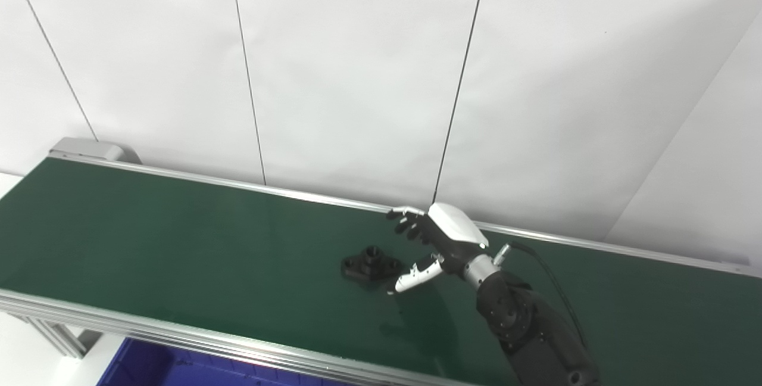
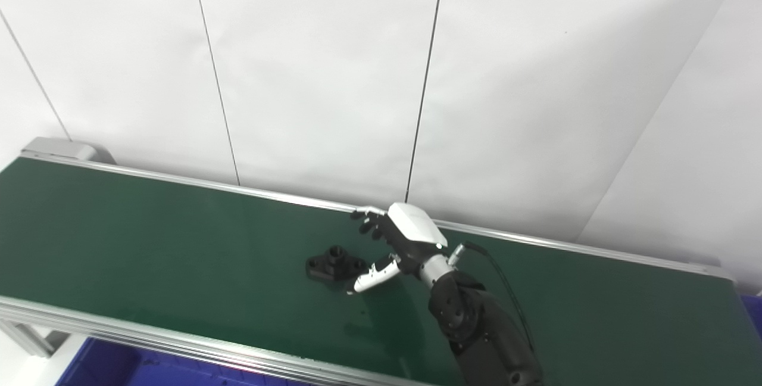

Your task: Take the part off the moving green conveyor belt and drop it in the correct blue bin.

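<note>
A small black part (image 1: 371, 263) with a raised round boss lies flat on the green conveyor belt (image 1: 178, 243), near its middle. My right hand (image 1: 437, 240) hovers just right of the part, open, with fingers spread above it and the thumb low beside its right end. Nothing is held. The same part (image 2: 335, 264) and right hand (image 2: 400, 236) show in the right eye view. My left hand is out of view.
Silver rails edge the belt front (image 1: 178, 335) and back. A blue bin (image 1: 155, 365) sits below the front rail at bottom left; another blue edge (image 2: 755, 308) shows at far right. A white panelled wall stands behind the belt.
</note>
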Tool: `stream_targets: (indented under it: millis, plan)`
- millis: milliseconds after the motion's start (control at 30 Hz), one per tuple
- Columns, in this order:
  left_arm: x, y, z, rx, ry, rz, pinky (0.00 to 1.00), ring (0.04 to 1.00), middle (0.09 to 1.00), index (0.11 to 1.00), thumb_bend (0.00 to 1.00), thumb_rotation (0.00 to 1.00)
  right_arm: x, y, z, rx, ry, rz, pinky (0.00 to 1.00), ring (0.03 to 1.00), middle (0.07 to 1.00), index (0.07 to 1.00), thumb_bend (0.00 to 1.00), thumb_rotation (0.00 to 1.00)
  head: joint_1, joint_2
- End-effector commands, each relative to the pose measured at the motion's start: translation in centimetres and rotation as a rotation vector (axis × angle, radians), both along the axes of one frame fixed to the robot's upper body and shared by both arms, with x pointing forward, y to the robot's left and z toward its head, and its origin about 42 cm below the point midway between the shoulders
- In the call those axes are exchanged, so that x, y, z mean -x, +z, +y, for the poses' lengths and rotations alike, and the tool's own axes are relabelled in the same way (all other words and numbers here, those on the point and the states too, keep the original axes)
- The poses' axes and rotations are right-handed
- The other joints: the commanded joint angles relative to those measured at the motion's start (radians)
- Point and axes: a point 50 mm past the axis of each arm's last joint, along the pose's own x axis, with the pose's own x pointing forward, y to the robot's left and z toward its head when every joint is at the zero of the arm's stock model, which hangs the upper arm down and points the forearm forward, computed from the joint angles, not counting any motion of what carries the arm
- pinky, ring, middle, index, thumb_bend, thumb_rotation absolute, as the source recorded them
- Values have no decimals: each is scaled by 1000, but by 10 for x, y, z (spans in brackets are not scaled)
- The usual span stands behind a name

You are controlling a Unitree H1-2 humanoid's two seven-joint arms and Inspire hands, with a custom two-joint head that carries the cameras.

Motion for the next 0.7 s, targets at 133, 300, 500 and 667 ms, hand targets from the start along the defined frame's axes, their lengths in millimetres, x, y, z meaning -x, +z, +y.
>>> stream_targets:
  millis: [133, 300, 500, 667]
  plan:
    - [-6, 10, 0, 41, -6, -51, 779, 863, 899, 912, 955, 485, -16, 26, 9, 20, 11, -77, 629, 735, 768, 837, 880, 217, 1, 4]
    - [-5, 11, 0, 41, -7, -52, 788, 867, 900, 910, 957, 497, -16, 21, 12, 46, 19, -73, 624, 739, 768, 832, 886, 212, 0, 11]
    - [-5, 12, 0, 47, -13, -47, 800, 877, 907, 918, 952, 491, -18, 17, 11, 67, 22, -68, 617, 719, 751, 833, 880, 203, -2, 16]
    - [-5, 12, 0, 43, -7, -58, 800, 875, 905, 917, 959, 505, -17, 8, 8, 102, 33, -69, 620, 717, 755, 824, 873, 186, -4, 23]
